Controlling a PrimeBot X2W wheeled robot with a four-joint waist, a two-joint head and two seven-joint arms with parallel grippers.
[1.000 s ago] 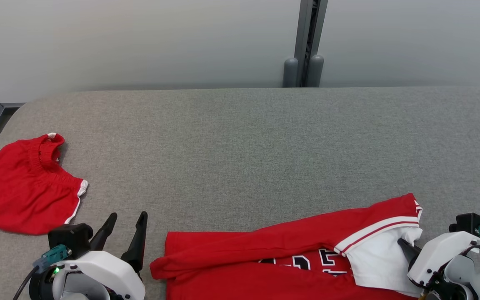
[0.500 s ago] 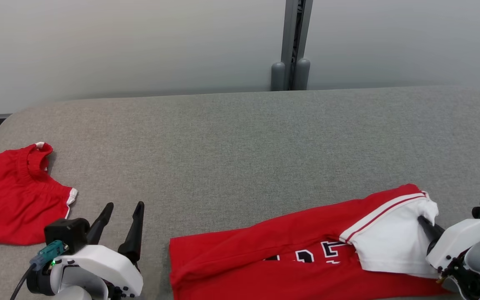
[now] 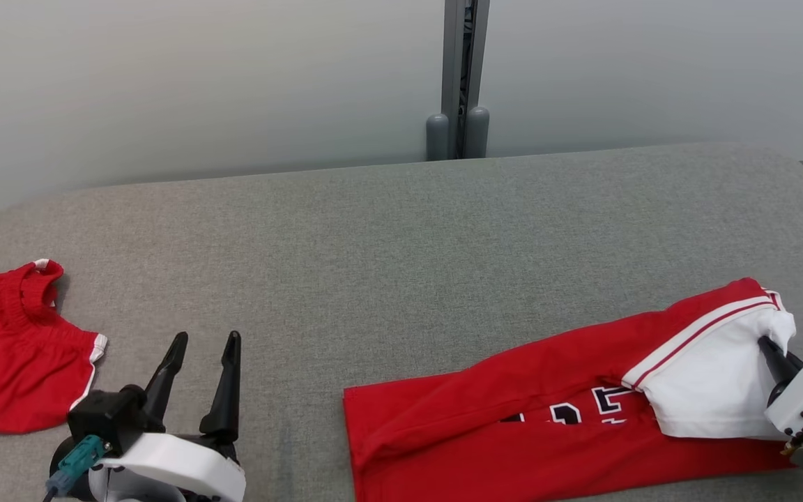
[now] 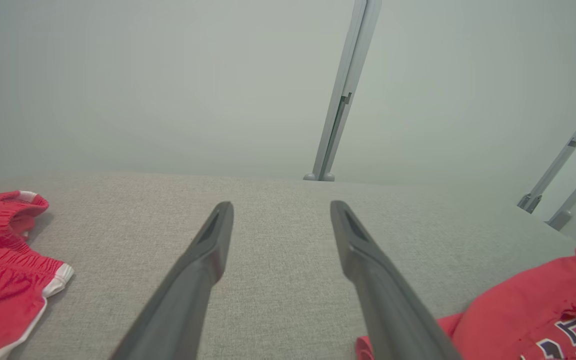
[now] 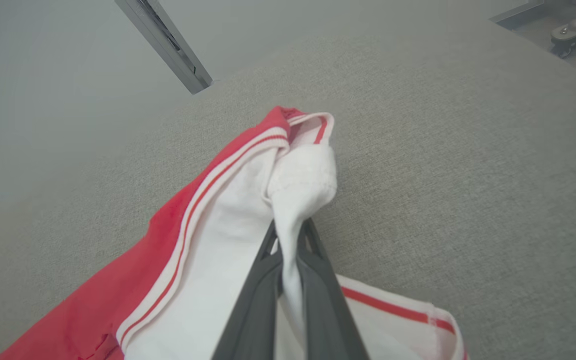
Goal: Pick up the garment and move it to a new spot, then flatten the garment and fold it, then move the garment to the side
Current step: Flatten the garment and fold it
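- Our right gripper [image 5: 290, 235] pinches a white fold of the red garment [image 3: 513, 418], which lies at the grey table's [image 3: 401, 237] near right edge.
- Our left gripper [image 3: 205, 339] hovers spread, empty.

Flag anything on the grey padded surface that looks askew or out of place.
The red and white fabric jersey lies slanted at the near right of the grey padded surface. A fold hides part of its dark lettering, and its white end is bunched in the shut right tool. The red shorts lie rumpled at the left edge.
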